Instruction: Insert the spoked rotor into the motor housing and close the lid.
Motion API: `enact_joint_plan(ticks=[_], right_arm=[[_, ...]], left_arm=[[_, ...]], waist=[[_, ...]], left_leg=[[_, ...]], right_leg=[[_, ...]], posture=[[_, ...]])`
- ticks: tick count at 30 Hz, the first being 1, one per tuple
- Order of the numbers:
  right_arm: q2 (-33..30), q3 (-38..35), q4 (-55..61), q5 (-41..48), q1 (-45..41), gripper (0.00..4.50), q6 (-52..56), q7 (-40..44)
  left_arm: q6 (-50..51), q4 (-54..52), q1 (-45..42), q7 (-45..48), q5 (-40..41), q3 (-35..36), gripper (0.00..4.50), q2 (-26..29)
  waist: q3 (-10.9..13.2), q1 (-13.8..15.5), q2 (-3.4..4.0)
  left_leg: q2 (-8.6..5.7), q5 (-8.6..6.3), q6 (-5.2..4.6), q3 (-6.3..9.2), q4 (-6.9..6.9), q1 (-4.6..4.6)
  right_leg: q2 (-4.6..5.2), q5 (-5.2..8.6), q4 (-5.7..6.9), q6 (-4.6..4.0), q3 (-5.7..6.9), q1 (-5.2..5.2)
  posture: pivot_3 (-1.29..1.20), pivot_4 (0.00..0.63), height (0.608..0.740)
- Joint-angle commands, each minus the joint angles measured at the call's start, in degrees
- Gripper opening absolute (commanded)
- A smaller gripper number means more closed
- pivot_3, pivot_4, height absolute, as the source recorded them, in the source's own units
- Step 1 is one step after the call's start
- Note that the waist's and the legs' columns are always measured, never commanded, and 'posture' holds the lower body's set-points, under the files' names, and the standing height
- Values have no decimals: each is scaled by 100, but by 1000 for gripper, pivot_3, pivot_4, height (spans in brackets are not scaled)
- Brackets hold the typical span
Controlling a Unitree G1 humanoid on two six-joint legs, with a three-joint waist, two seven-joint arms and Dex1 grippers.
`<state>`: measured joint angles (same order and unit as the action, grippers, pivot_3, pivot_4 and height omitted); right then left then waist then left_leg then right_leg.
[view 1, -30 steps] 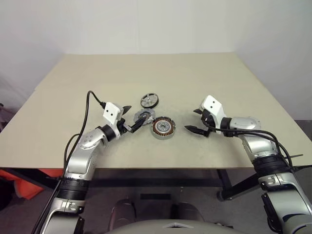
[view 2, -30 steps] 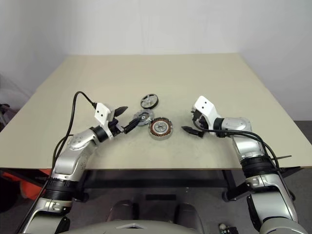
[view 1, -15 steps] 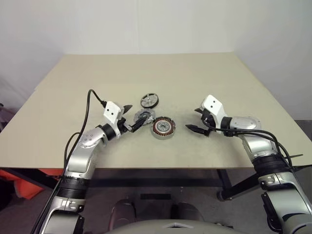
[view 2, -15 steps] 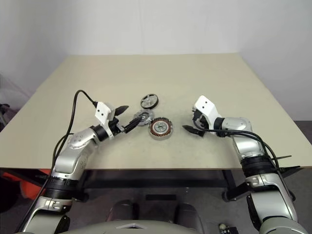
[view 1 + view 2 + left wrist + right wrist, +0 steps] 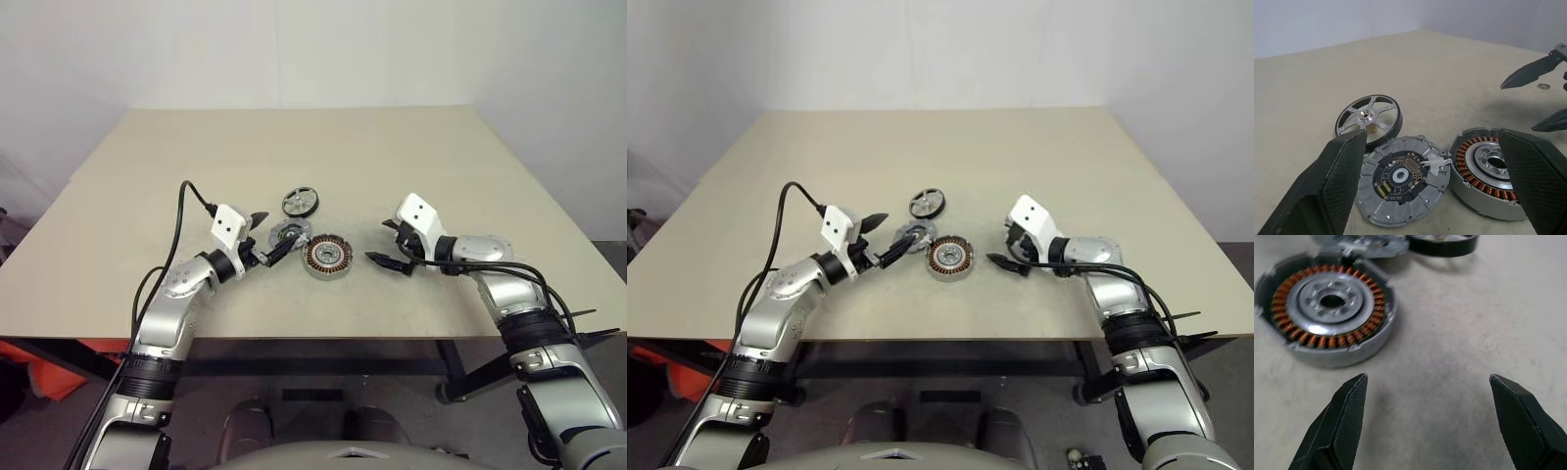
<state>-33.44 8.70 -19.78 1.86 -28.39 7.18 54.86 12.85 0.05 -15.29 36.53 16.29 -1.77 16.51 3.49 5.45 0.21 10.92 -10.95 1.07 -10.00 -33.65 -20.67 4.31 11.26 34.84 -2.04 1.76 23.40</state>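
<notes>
Desk (image 5: 147, 176), beige and bare apart from three motor parts clustered a little nearer its front edge than its back, midway between its side edges. Left pincer (image 5: 265, 237) hangs with both black fingers spread wide, gripping nothing, its lower finger just beside the lid (image 5: 289, 233). The lid lies flat with its circuit side up, touching the motor housing (image 5: 326, 257) on the side toward the desk's right edge. The spoked rotor (image 5: 301, 202) rests just behind the lid, toward the back edge. The housing sits open, copper windings showing, empty of the rotor. Right pincer (image 5: 384, 242) hovers near the housing on its right-edge side, fingers wide apart, holding nothing.
</notes>
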Motion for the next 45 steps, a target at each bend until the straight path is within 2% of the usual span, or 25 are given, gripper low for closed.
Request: enact_joint_plan(ticks=[1,6,12,19,29,37,45], right_arm=[[-240,180,229,-175,-350,4500,-366,365],[-400,706,40,-578,-911,4500,-968,981],[43,1322,-635,-979,-1711,4500,-1807,1364],[370,1688,-1504,-1329,-2305,4500,-2704,1594],[291,1624,-1536,-1292,-2471,4500,-3170,1958],[207,1676,-1246,-1265,-2286,4500,-3187,2258],[434,1863,-1602,-1524,-2350,4500,-3328,2188]], left_arm=[[-146,-31,-140,-26,-38,-5,4476,-31],[-179,51,-208,-8,-68,-41,4476,-69],[-186,137,-309,55,-108,-107,4476,-90],[68,119,-454,484,-15,-235,4476,125],[541,-244,-296,1196,233,-265,4476,666],[572,-299,-289,1238,201,-346,4476,641],[542,-313,-282,1192,172,-431,4476,583]], waist=[[0,-2,0],[0,-21,0],[0,-23,-3],[1,-10,-4],[2,-13,-5],[2,-18,-6],[2,-37,-7]], left_leg=[[0,0,0,0,0,0],[4,0,0,0,-3,2],[4,-1,-2,0,-7,1],[9,-17,-28,4,-44,-23],[9,-23,-35,4,-54,-26],[9,-22,-33,4,-57,-22],[10,-21,-31,4,-58,-17]], right_leg=[[0,0,0,0,0,0],[-2,0,3,0,0,0],[-2,-2,5,-3,2,0],[-1,-3,12,-6,7,3],[0,-3,17,-6,6,3],[0,-3,25,-6,5,2],[-1,-3,31,-6,4,2]], posture=[[0,0,740],[0,0,740],[0,0,740],[0,0,740],[0,0,740],[0,0,740],[0,0,740]])
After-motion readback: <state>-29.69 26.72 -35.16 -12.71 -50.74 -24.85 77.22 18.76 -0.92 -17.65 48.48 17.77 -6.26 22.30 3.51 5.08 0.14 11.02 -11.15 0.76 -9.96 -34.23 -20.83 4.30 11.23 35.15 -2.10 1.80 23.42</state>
